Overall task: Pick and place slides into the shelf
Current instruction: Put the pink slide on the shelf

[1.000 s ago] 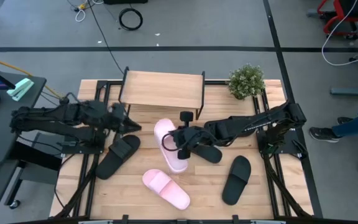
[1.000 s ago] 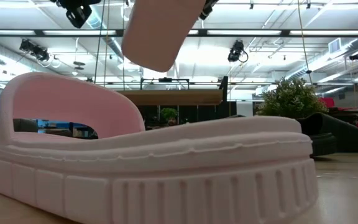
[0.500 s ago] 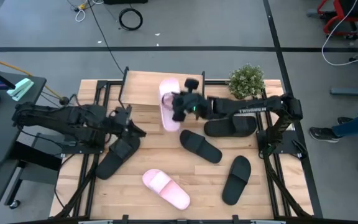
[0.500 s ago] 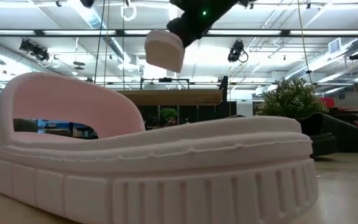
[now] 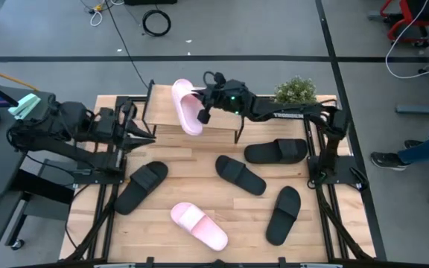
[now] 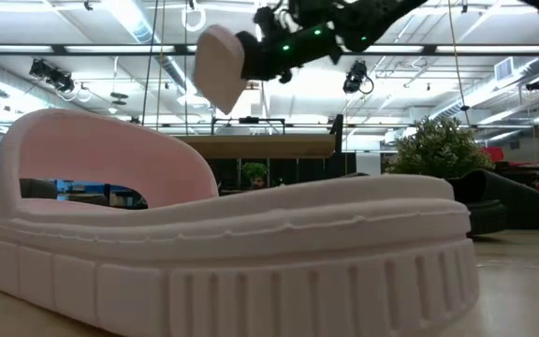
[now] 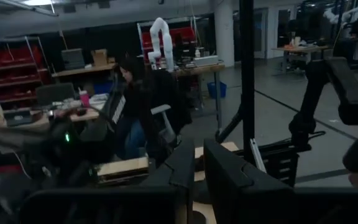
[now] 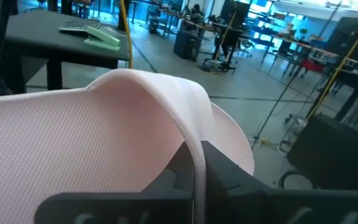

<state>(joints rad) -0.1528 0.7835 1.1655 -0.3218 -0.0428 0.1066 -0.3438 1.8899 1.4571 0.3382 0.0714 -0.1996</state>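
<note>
Right end effector (image 5: 205, 104) grips pink slide (image 5: 186, 106) above shelf (image 5: 218, 112); wrist cam shows strap pinched. Left end effector (image 7: 194, 171), fingers nearly closed, empty, waits at tabletop's (image 5: 199, 156) left.

Matt foam-like pink slide (image 5: 185, 108), light wooden shelf (image 5: 222, 110) top.

We see a pale pink foam slide with a wide strap (image 5: 187, 107) above the light wooden top board of the black-framed shelf (image 5: 166, 106), a second pale pink slide (image 5: 198, 225) and four matte black slides (image 5: 240, 175) on blond planks, and a green plant (image 5: 296, 95).
</note>
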